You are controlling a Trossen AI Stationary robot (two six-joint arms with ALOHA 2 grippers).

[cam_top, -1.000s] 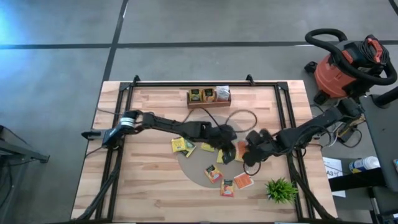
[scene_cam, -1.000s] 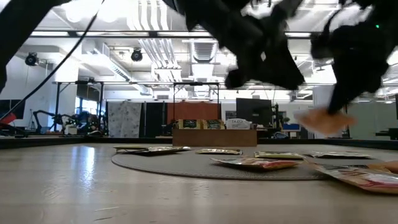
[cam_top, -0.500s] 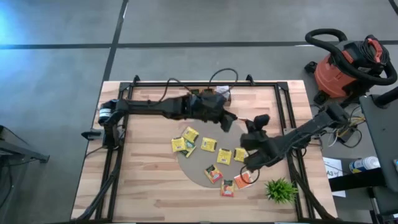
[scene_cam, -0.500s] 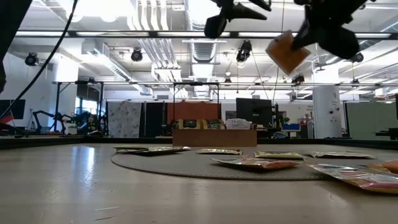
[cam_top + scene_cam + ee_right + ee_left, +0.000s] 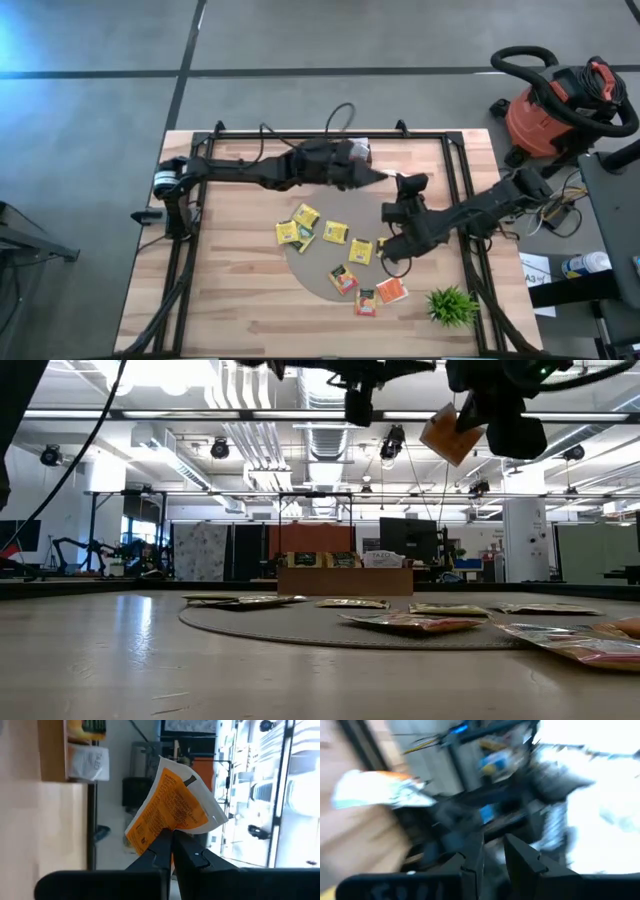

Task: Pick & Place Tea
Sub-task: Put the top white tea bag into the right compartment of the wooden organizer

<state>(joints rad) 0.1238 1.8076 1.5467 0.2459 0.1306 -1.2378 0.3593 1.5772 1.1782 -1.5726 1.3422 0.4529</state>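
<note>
- Up above the round grey mat (image 5: 320,262), the right gripper (image 5: 172,840) has its two dark fingers pressed together on the bottom edge of a flat orange paper tea packet with a white strip (image 5: 172,810), so it's pinching it and the packet is clear of the table.
- Looks like the carry step to me: packet picked, not yet placed. Next move would be handing it to the left gripper, then swinging it over to the brown wooden divided tray (image 5: 330,160) at the far edge from the mat and lining it up over a free slot before letting go.
- Left gripper (image 5: 385,176) hangs just beyond the mat too, beside the tray. Its fingers (image 5: 470,862) sit a little apart, nothing visibly between them.
- Rest of the tea, small yellow and orange-red square packets (image 5: 335,232), lies scattered on the mat.
- Right wrist view shows the pinch and the print clearly; the high view hides the carried packet, but it shows the tray relative to the mat. Low view shows the packet way up in the air (image 5: 447,435).
</note>
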